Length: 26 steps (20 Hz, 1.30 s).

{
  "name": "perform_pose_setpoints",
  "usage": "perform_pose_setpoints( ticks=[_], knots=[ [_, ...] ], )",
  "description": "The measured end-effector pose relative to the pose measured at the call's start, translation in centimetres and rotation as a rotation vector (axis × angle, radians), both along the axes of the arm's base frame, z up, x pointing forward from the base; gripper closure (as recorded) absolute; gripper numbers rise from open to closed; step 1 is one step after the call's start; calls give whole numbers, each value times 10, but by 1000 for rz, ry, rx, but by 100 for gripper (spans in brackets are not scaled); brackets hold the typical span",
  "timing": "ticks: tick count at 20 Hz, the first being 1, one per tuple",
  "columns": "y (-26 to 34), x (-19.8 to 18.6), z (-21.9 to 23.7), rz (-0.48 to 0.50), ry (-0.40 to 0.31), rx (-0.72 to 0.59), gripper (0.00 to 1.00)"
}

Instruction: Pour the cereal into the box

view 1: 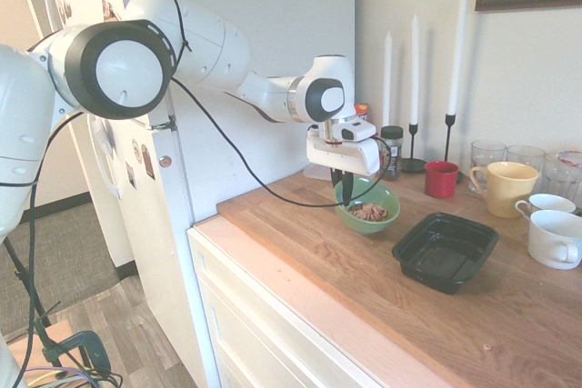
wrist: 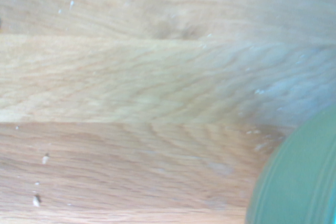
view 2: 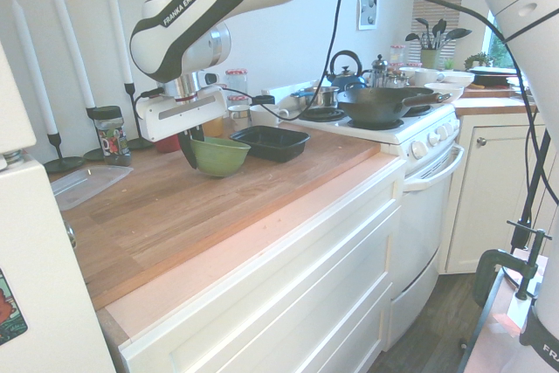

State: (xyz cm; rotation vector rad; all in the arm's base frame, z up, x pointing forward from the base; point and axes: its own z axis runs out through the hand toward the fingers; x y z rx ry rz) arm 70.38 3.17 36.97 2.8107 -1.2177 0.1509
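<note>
I am seeing the tool (view 1: 346, 190) sitting at the near rim of the green bowl (view 1: 367, 206), its dark fingers (view 1: 346, 186) pointing down at the bowl's 9 o'clock edge in the first exterior view. The fingers look to be straddling or pinching the rim, but I cannot tell whether they are apart or clamped. In the second exterior view the tool (view 2: 189, 151) is showing against the bowl's (view 2: 220, 155) left side, and the bowl is sitting upright on the counter (view 2: 218, 203).

The cereal (view 1: 369, 213) is lying in the bowl as a small brown heap. The box (view 1: 445, 250) is resting on the counter (view 1: 346, 270) at about 4 o'clock from the bowl, just beside it without touching, and it is looking bare inside. In the second exterior view the box (view 2: 281, 141) is sitting at 2 o'clock from the bowl.

Behind the bowl I am noting a red cup (view 1: 441, 179), a yellow mug (view 1: 505, 188), 2 white mugs (view 1: 550, 229) and 3 white candles (view 1: 415, 61) against the wall.

The wrist view is giving me blurred counter wood (wrist: 131, 103) with the bowl's green wall (wrist: 299, 182) in one corner.
</note>
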Motion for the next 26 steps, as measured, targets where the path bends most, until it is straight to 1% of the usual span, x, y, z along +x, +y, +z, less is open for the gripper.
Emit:
perform_pose_setpoints(
  ticks=[3, 6, 9, 11, 15, 17, 21, 23, 26],
  knots=[
    [-17, -2, 21, 10, -20, 3, 100],
    [-43, -10, 61, 19, -39, 19, 100],
    [-72, -23, 98, 19, -53, 58, 100],
    [-91, -30, 112, 20, -51, 104, 100],
    [-114, -44, 121, 49, -26, 262, 100],
    [-126, -48, 125, 47, -31, 302, 100],
    [-153, -59, 124, 42, -4, 416, 100],
    [-164, -64, 123, 39, -4, 466, 100],
    [-171, -67, 120, 40, -7, 579, 100]
  ],
)
